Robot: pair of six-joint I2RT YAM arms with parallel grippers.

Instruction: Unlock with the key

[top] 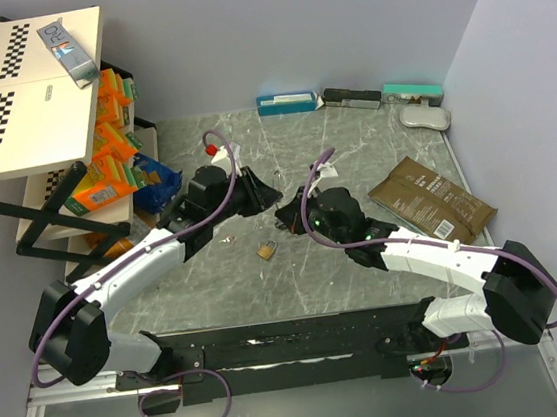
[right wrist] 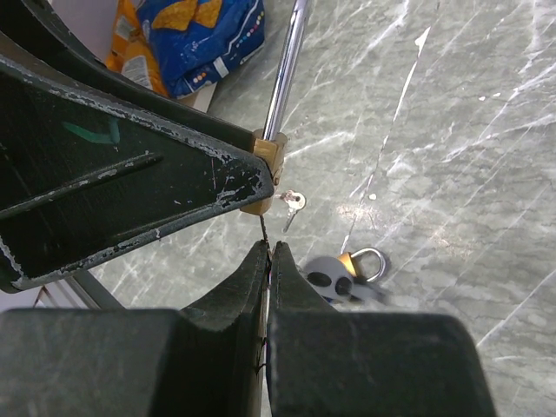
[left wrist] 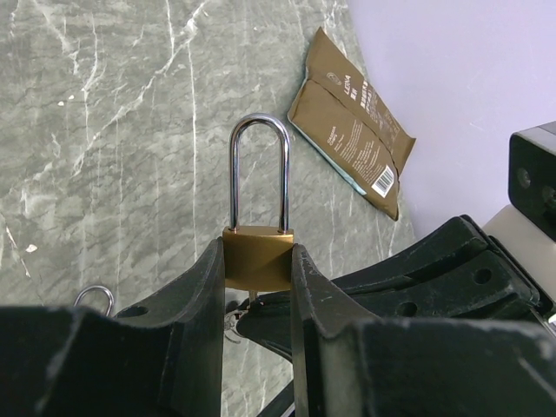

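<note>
Left gripper (left wrist: pixel 258 271): fingers closed on the brass body of the padlock (left wrist: pixel 258 248), one finger pressed flat on each side face. The lock is held clear of the table (left wrist: pixel 113 130).

Right gripper (right wrist: pixel 269 254): fingertips pressed together on the key (right wrist: pixel 262 228), seen edge-on as a thin dark strip running from the tips up to the underside of the lock body. How far it is seated in the keyway cannot be told.

Count:
- Padlocks, two. One is held. A second padlock (right wrist: pixel 363 261) lies on the table at centre right of the right wrist view, with grey key heads (right wrist: pixel 326 280) hanging from the right gripper, clear of it.
- One small silver key (right wrist: pixel 293 201) is noted just beside the held lock's underside.
- The second padlock's shackle is seen at the lower left of the left wrist view.
- One brown packet (left wrist: pixel 352 139) lies flat at upper right.
- Snack bags (right wrist: pixel 195 35) are seen at upper left; the number is not clear.

Orientation of the held lock: the long axis runs vertically in the left wrist frame, with the shackle toward the top edge and the keyway end toward the bottom. Both shackle legs are seated in the body.
</note>
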